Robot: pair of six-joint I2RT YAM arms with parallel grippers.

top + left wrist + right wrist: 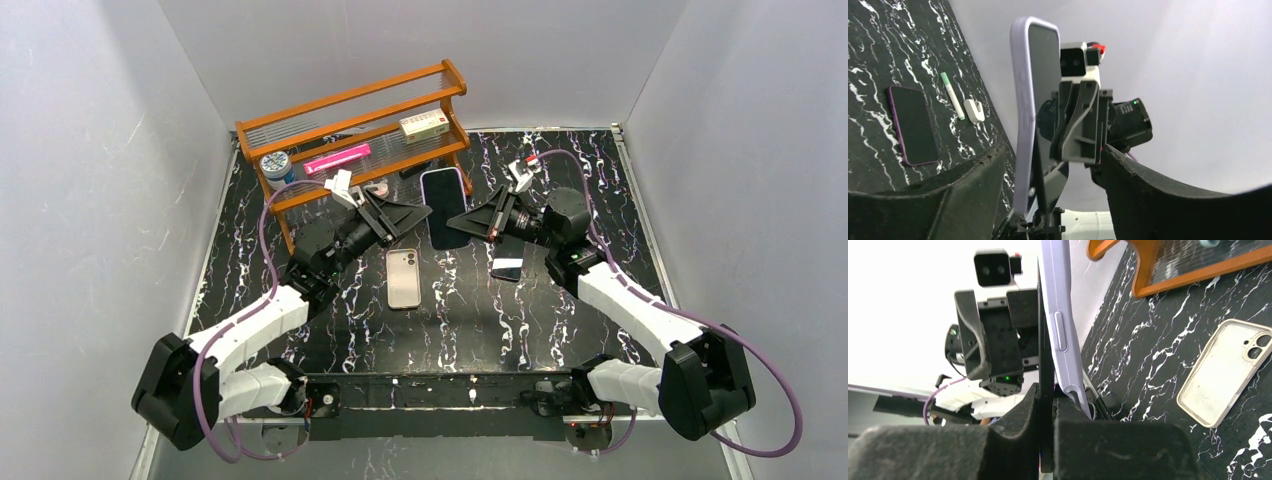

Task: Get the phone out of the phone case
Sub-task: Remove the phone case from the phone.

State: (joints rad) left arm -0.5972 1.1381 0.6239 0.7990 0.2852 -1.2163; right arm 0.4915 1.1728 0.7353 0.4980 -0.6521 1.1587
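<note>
A phone [444, 205] with a dark screen is held up off the table between both grippers. In the right wrist view my right gripper [1047, 407] is shut on the black phone's lower edge [1045, 365]. The lavender case [1060, 330] has peeled away from the phone at that end. In the left wrist view the case [1021, 125] and phone [1044, 85] stand upright between the wide-apart fingers of my left gripper [1053, 155]. That gripper is open, and its left finger [958, 195] is close beside the case. In the top view the left gripper [408, 216] and right gripper [478, 222] face each other.
A cream phone case [404, 278] lies on the black marble table [450, 320]; it also shows in the right wrist view [1223, 372]. A second dark phone [508, 262] lies by the right arm. A green marker [952, 95] and a white clip [974, 111] lie nearby. A wooden shelf [350, 130] stands at the back.
</note>
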